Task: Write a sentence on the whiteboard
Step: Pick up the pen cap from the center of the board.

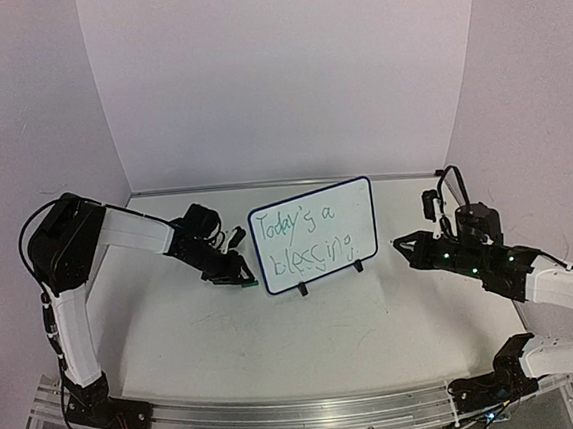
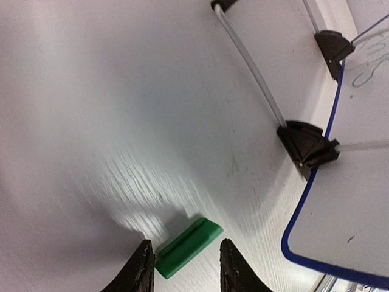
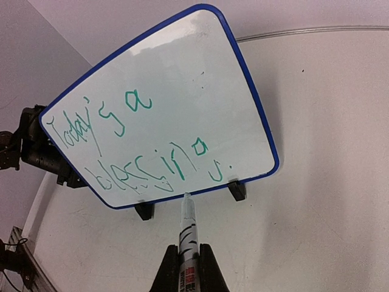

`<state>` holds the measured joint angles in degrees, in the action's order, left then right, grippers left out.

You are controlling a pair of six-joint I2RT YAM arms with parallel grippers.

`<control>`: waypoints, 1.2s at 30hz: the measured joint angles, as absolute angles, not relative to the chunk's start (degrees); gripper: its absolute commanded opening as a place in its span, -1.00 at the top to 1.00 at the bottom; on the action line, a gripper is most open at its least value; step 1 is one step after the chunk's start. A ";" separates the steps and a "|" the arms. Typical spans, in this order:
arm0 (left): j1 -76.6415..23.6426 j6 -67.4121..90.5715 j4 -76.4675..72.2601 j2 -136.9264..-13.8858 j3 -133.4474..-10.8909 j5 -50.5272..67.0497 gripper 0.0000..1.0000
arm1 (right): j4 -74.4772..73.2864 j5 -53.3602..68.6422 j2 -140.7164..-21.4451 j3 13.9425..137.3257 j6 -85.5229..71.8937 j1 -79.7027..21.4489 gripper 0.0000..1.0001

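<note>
Green sentence (image 3: 143,149) fills the whiteboard (image 3: 200,67); right pincer (image 3: 187,258) grips a marker (image 3: 187,234), left pincer (image 2: 182,264) parted

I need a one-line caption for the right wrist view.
Right gripper holds a marker pointed at the whiteboard reading "Today's a blessing".

Green sentence (image 3: 137,149), blue-bordered white whiteboard (image 3: 182,79)

The left tool (image 1: 244,274) hangs low with jaws partly apart, while the right tool (image 1: 402,244) is clamped tight, pointing left.
</note>
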<state>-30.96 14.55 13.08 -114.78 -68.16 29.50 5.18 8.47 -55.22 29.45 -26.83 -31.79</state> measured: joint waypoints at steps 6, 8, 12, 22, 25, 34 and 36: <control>-34.27 12.67 13.35 -109.81 -62.06 26.77 0.29 | 4.76 8.45 -53.38 29.45 -27.07 -31.79 1.00; -35.00 12.08 13.26 -108.83 -60.91 25.59 0.28 | 4.61 8.46 -53.01 29.40 -27.08 -31.79 1.00; -35.64 11.55 12.99 -107.72 -59.93 22.86 0.29 | 3.96 8.45 -52.52 29.12 -27.09 -31.79 1.00; -37.13 9.64 11.60 -107.61 -59.86 18.38 0.36 | 2.65 8.19 -50.89 28.89 -27.11 -31.79 1.00; -37.77 8.79 11.51 -107.61 -59.86 17.35 0.39 | 2.37 8.13 -50.76 28.72 -27.11 -31.79 1.00; -39.92 6.55 11.44 -107.61 -59.90 11.87 0.51 | 1.71 7.85 -50.31 28.03 -27.29 -31.79 1.00; -40.35 6.07 11.44 -107.63 -59.96 10.42 0.54 | 1.65 7.74 -49.92 27.95 -27.31 -31.79 1.00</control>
